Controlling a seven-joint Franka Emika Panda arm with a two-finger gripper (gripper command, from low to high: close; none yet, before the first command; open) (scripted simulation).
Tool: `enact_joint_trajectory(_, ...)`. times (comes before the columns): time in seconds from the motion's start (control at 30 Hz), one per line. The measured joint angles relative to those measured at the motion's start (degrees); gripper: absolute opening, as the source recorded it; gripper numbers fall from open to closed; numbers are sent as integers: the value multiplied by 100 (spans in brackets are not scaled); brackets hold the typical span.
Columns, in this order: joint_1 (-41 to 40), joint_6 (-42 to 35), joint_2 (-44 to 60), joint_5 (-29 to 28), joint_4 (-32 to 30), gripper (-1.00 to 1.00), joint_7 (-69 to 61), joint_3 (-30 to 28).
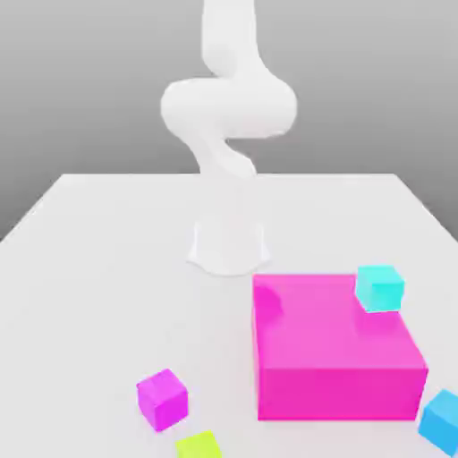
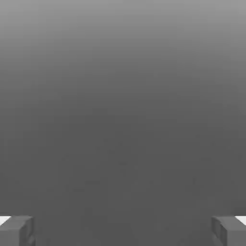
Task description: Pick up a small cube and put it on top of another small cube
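- Magenta cube on the white table, toward the exterior view's left, with a yellow-green cube just beside it.
- Arm upright behind, mid-table.
- Large magenta block right of centre, cyan cube at its far right corner.
- Blue cube at the right edge.
- Gripper released, fingers wide apart, grasping nothing.
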Motion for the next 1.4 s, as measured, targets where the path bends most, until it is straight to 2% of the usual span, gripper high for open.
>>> enact_joint_trajectory(0.5,-1149,1569,3159,-434,-1079,0,2558,359)
enact_joint_trajectory(0.73,-1385,2304,4592,-237,-1582,0,3452,256)
enact_joint_trajectory(0.93,-1320,3219,5828,-230,-1528,0,3695,136)
enact_joint_trajectory(0.97,-1281,3373,6021,-246,-1494,-100,3706,93)
enact_joint_trajectory(1.2,-1272,3415,6063,-268,-1487,-100,3729,82)
enact_joint_trajectory(1.4,-1355,2528,5035,-107,-1626,-100,3607,232)
